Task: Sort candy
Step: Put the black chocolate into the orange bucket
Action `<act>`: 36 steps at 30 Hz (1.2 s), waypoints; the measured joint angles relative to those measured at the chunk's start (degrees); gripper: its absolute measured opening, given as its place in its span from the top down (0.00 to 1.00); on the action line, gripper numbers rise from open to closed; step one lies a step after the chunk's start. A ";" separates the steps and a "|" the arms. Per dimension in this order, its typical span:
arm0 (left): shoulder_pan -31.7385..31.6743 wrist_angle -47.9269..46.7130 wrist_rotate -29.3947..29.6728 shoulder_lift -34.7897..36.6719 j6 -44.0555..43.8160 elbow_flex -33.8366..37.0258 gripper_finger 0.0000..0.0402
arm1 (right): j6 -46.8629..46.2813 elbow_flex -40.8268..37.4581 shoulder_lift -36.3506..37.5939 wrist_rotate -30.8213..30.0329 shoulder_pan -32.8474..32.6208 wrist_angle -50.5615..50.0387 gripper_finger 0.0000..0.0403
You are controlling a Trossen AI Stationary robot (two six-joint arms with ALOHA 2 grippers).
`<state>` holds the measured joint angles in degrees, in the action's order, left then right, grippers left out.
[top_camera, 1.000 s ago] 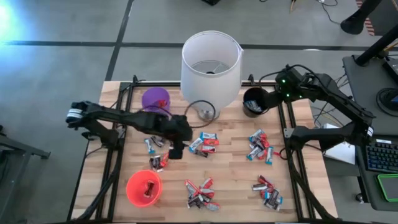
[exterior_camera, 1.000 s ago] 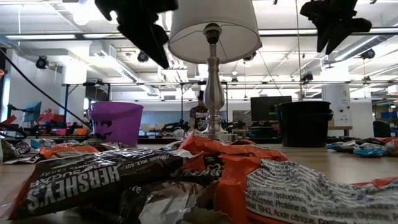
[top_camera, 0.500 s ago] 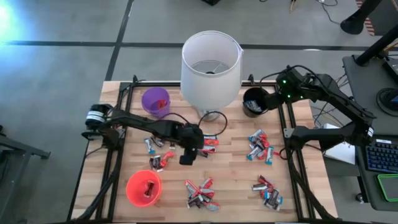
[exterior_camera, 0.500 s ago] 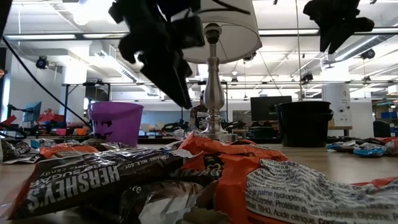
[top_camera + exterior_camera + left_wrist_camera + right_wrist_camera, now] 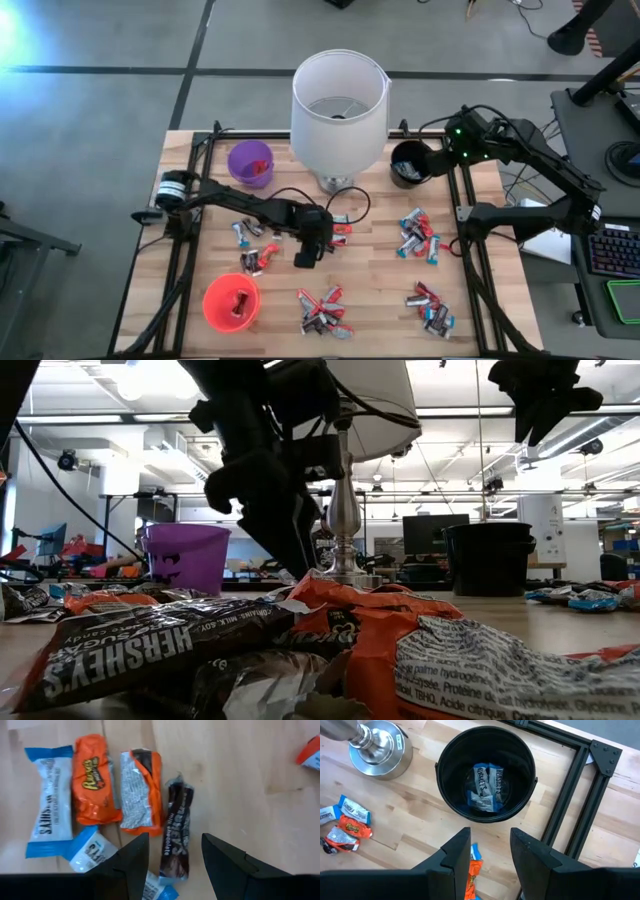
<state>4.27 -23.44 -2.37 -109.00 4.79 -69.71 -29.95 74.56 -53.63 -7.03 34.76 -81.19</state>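
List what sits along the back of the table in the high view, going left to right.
Purple cup → lamp with its white shade → black cup, with the right gripper above its right side.

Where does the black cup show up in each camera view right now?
High view: black cup at the table's back right, beside the lamp.
Low view: right of centre, right of the lamp's stem.
Left wrist view: not in it.
Right wrist view: centre top, candy inside.
Shared landmark: the lamp's metal base.
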 joint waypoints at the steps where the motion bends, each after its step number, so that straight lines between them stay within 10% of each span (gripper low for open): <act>1: -0.01 0.05 -0.13 -0.31 -0.21 0.00 0.59 | 0.00 0.00 0.00 0.00 0.00 0.00 0.68; 11: -0.26 -0.37 -1.38 -2.03 -1.59 0.00 0.65 | 0.05 0.00 0.00 0.00 0.00 0.00 0.68; 20: -0.80 -0.70 -1.38 -1.99 -2.33 0.00 0.96 | 0.20 0.00 0.00 -0.02 0.00 0.02 0.68; 36: -0.89 -8.86 -7.02 4.39 -2.81 0.00 1.00 | 0.20 0.00 0.00 -0.07 0.00 0.02 0.68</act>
<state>3.38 -32.30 -9.39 -104.61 1.98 -69.71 -29.76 74.56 -53.63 -7.09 34.76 -81.17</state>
